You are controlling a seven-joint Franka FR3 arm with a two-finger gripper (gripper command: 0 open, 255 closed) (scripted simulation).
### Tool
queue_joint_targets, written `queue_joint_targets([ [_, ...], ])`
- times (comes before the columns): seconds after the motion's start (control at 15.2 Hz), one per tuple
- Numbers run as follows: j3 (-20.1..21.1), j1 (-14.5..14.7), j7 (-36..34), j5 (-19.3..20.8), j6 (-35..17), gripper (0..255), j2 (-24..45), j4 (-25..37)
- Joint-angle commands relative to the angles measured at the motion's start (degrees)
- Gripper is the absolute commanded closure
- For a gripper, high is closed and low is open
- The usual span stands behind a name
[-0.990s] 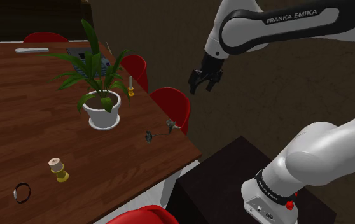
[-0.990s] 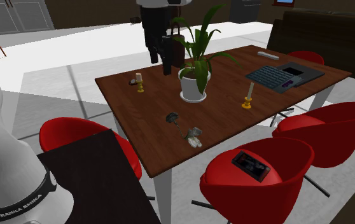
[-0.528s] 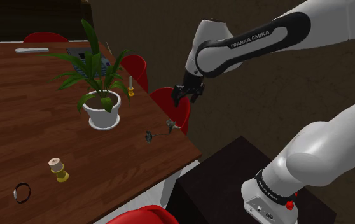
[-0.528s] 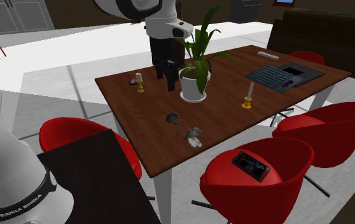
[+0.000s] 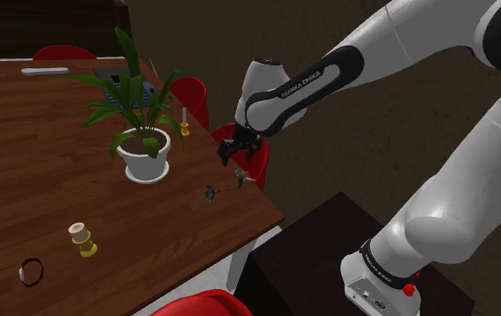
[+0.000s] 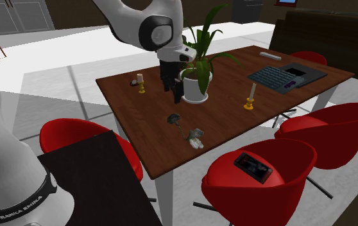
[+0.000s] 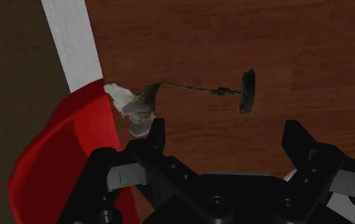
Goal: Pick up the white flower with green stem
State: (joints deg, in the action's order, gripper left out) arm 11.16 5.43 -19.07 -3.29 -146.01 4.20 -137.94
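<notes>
**Open gripper hangs over the flower at the table's edge**

Shoulder view first: the black gripper (image 5: pixel 237 155) hangs above the brown wooden table (image 5: pixel 24 188), close to its edge. The flower (image 5: pixel 224 187) lies flat on the wood just beneath it, untouched. Further in stands a potted plant (image 5: pixel 144 148), with long green leaves in a smooth white pot. A red chair (image 5: pixel 244 144) sits tucked against the table's side, and the dark box stand (image 5: pixel 320 260) is at lower right.

Over to the second exterior view: the gripper (image 6: pixel 175 95) points down in front of the white pot. The flower (image 6: pixel 185 130) lies below it, its dark end toward the gripper and its pale blossom toward the table's edge and the red chairs. An open laptop (image 6: pixel 285 76) lies at the table's far end, and a pale tiled floor (image 6: pixel 62 77) runs round the table.

Now the wrist view: the fingers (image 7: pixel 156 137) stand well apart with nothing clasped. The blossom (image 7: pixel 130 108), white with crumpled petals, sits right at the table's edge, just beside one fingertip on its outer side. A thin green stem (image 7: pixel 189 88) arcs from it beyond the fingertips, across the gap, to a flat dark disc (image 7: pixel 247 91). The wood shows a fine reddish grain, and the glossy red chair shell (image 7: pixel 55 165) curves away past the edge.
</notes>
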Motion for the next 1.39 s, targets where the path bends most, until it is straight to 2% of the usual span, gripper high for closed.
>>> queue_joint_targets([
  [0.0,0.1,0.5,-1.4,1.1,-2.4,0,4.6,2.2],
  [0.53,-1.3,4.6,-6.8,5.3,-9.2,0,22.5,13.7],
  [1.12,-2.4,5.5,-7.2,6.2,-13.4,0,27.9,14.9],
  [1.19,-2.3,5.5,-7.2,6.2,-13.4,255,27.8,14.9],
  [1.32,-2.3,5.5,-7.2,6.2,-13.4,255,27.8,14.9],
])
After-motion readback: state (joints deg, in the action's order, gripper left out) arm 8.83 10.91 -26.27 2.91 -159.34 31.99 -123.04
